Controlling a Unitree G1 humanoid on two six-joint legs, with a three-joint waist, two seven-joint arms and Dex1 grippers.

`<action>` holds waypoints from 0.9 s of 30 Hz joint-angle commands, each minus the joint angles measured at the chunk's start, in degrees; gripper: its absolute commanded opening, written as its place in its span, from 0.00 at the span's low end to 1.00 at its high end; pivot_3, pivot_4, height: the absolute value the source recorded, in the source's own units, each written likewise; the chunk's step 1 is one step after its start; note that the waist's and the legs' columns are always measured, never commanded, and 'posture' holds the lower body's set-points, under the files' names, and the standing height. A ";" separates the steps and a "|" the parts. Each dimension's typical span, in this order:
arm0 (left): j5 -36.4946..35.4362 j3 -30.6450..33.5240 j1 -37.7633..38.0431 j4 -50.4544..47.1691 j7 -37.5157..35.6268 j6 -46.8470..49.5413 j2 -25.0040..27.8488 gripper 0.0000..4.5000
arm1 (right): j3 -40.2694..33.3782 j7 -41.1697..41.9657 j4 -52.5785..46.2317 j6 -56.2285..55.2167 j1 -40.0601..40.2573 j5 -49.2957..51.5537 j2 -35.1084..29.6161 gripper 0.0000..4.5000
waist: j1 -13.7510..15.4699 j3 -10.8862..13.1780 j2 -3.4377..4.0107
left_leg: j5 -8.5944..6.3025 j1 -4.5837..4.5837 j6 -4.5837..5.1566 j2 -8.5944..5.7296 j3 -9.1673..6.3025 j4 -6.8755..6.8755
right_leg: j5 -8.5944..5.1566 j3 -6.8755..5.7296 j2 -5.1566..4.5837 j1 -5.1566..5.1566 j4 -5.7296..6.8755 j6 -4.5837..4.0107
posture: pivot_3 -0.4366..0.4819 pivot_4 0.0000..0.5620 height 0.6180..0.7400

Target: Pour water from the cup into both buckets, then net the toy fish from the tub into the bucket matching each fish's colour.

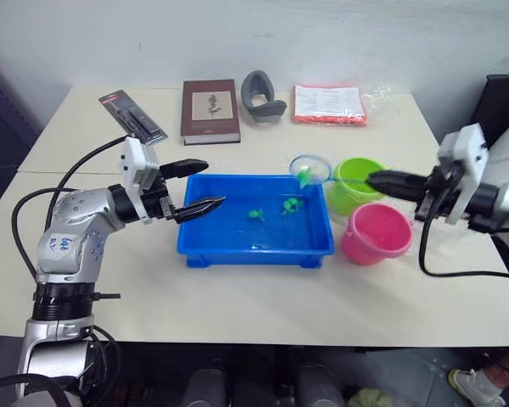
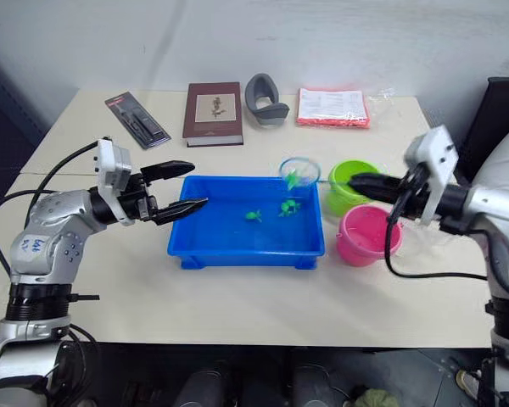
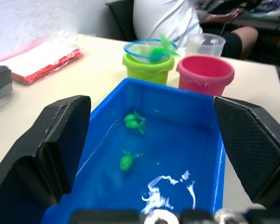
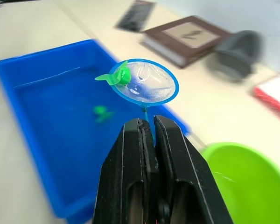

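Observation:
The blue tub (image 1: 254, 242) holds water and three green toy fish (image 1: 256, 214) (image 1: 290, 204). My right gripper (image 1: 382, 181) is shut on the net's handle. The net's blue hoop (image 1: 310, 170) hangs above the tub's far right corner, beside the lime green bucket (image 1: 356, 185), with a green fish (image 4: 119, 77) lying at its rim. The pink bucket (image 1: 376, 233) stands in front of the green one. A clear cup (image 3: 206, 44) stands to the right of the pink bucket. My left gripper (image 1: 214, 182) is open over the tub's left end, holding nothing.
At the back of the table lie a black package (image 1: 132, 115), a brown book (image 1: 210, 110), a grey curved object (image 1: 261, 96) and a red-edged packet (image 1: 329, 103). A person in a white shirt (image 3: 163, 18) sits beyond the table's right side.

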 commanded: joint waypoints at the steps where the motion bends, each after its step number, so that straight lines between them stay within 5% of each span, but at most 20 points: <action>1: -0.73 0.45 -1.43 0.21 0.63 -0.10 -0.22 1.00 | -1.12 -2.87 3.52 -4.50 -1.57 -4.41 -1.49 0.00 | 0.01 0.00 0.00 | 0.00 0.00 0.00 0.00 0.01 -0.01 | 0.00 0.00 0.01 0.00 0.00 0.00 | 0.48 0.27 1.00; 16: -0.92 1.17 2.00 -1.45 0.29 0.43 1.22 1.00 | 3.30 -14.99 16.63 -38.76 3.20 -27.95 -1.99 0.00 | -0.09 0.00 0.00 | 0.03 0.00 0.00 -0.02 0.10 -0.02 | 0.02 0.05 0.04 -0.01 0.03 0.03 | 0.48 0.27 1.00; 22: -0.63 0.87 2.49 -1.21 0.38 -0.02 1.14 1.00 | 6.39 -20.37 21.22 -56.34 4.29 -39.58 -6.92 0.00 | -0.14 0.00 0.01 | 0.05 0.03 -0.04 -0.02 0.12 -0.02 | 0.01 0.07 0.05 -0.01 -0.01 0.03 | 0.48 0.27 1.00; 27: 0.12 0.46 2.28 -0.65 0.32 -0.61 1.34 1.00 | 9.71 -34.23 25.21 -69.34 5.51 -56.20 -11.97 0.00 | -0.18 0.01 0.01 | 0.07 0.06 -0.06 -0.02 0.17 -0.02 | 0.01 0.14 0.05 -0.01 -0.03 0.02 | 0.48 0.27 1.00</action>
